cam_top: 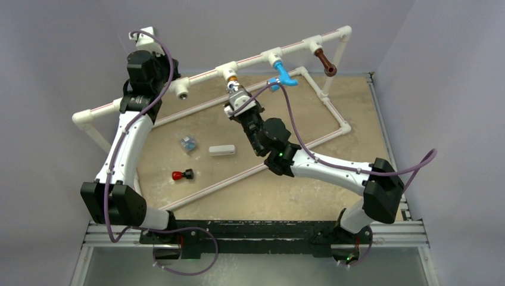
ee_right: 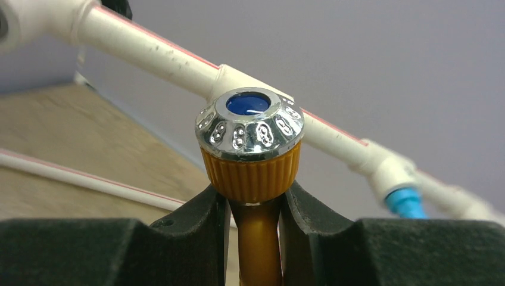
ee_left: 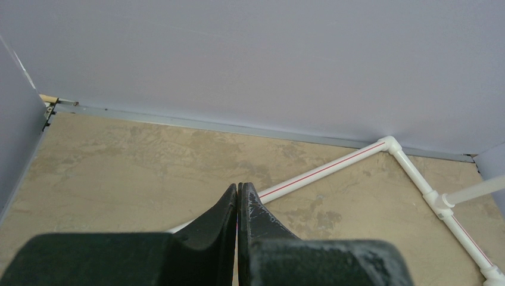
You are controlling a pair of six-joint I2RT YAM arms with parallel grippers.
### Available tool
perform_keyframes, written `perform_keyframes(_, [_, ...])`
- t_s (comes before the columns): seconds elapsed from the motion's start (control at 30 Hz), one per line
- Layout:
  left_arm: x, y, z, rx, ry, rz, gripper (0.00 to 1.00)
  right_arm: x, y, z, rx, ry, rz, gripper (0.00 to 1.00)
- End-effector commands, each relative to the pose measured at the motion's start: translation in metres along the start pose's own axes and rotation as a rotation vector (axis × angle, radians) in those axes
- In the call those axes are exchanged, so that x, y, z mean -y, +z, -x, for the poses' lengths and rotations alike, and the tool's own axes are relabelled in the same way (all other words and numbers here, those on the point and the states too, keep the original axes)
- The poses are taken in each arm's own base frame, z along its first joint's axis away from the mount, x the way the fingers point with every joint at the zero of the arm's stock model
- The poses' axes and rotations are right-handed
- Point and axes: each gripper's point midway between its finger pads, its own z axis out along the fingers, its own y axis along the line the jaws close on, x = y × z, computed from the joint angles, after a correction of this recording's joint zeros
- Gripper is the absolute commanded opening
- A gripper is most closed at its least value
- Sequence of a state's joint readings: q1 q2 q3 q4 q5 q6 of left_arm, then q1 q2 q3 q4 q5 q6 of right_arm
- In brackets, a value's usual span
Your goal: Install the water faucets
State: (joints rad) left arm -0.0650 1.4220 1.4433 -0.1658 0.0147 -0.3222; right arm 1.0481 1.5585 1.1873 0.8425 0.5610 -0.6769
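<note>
Top external: right arm (cam_top: 315,161) reaches the pipe (cam_top: 256,60), right claw (cam_top: 236,90) gripping orange-yellow faucet (cam_top: 233,78); left claw (ee_left: 238,187) closed.

Found orange-yellow faucet (ee_right: 250,173) pinched in right gripper (ee_right: 254,199) at bottom centre, chrome cap (ee_right: 250,125) before white tee (ee_right: 228,77); light blue faucet (ee_right: 405,204) lower right.

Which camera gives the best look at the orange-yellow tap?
The right wrist view: the orange-yellow tap fills the frame, showing its chrome cap and ribbed collar, gripped by the right hand. The top external view shows only a small orange speck under a white pipe fitting. The left wrist view misses it.
</note>
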Motion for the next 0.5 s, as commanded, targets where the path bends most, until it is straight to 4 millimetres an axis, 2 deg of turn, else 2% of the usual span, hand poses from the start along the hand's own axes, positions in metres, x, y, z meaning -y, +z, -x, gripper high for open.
perform_keyframes(0.0, [-0.02,-0.001,-0.086,-0.275,-0.011,0.058,0.0,0.001,0.003,0.033,0.08,0.619,-0.022,0.0])
perform_keyframes(0.13, [-0.02,0.0,-0.086,-0.275,-0.011,0.058,0.0,0.003,0.003,0.046,0.089,0.946,-0.011,0.0])
perform_keyframes(0.47, [-0.019,-0.001,-0.086,-0.278,-0.014,0.052,0.0,0.022,-0.006,0.063,0.104,1.583,0.016,0.0])
